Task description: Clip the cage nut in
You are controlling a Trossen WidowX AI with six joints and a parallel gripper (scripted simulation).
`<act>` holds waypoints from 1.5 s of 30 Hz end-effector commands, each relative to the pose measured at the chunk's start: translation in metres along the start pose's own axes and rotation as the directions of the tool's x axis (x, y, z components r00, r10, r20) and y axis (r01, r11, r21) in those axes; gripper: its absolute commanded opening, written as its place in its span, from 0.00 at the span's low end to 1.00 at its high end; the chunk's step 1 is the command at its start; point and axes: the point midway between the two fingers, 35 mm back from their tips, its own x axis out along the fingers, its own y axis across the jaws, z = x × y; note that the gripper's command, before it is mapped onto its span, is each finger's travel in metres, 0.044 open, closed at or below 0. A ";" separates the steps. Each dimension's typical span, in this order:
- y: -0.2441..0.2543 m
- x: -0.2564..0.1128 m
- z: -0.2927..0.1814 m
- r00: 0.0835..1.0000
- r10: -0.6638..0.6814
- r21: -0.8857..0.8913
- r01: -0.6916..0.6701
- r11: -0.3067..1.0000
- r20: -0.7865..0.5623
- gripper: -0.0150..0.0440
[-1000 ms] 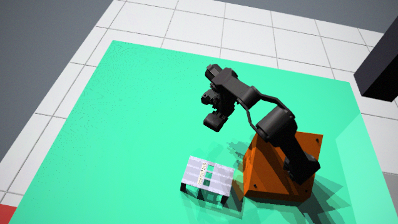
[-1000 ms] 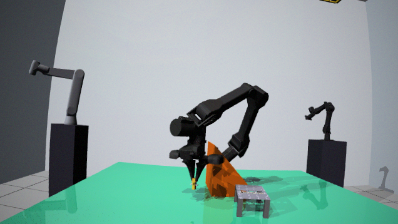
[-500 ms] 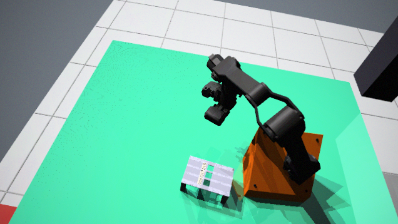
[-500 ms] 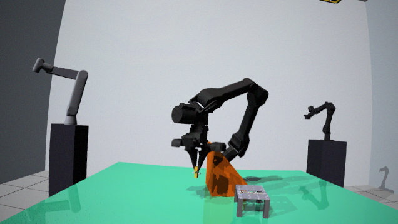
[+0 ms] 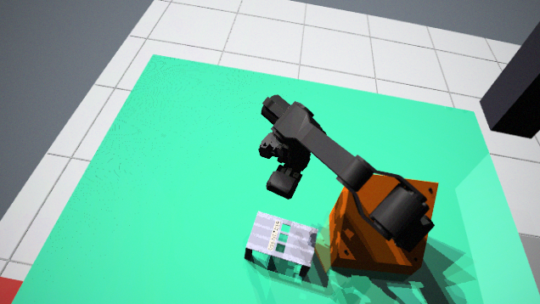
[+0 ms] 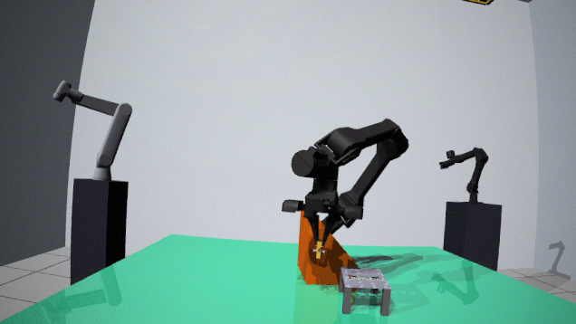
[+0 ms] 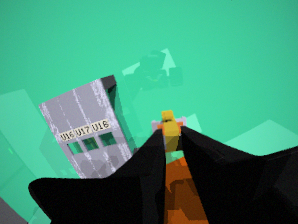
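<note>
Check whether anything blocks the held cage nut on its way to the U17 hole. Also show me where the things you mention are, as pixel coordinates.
Nothing visible does. The gripper [image 6: 319, 243] [image 7: 170, 133] holds the yellow cage nut [image 6: 319, 250] [image 7: 171, 136] raised, off to one side of the rail plate [image 5: 265, 227] [image 6: 362, 277] [image 7: 75, 107]. No object shows between them, and the U17 hole [image 7: 90, 143] looks unfilled, with its top side uncovered.

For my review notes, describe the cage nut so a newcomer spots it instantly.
Find the orange base, then its black arm's gripper. Pinched between the fingertips is the cage nut, small and yellow, unlike the gray, four-legged rail plate.
</note>
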 end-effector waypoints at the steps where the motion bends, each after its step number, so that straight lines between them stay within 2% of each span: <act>1: 0.023 0.001 -0.006 1.000 0.006 -0.025 -0.006 1.000 -0.004 0.31; 18: 0.111 0.006 -0.043 0.999 0.028 -0.160 -0.030 0.987 -0.018 0.31; 45: 0.111 0.037 -0.044 0.999 0.027 -0.161 -0.031 0.986 -0.028 0.31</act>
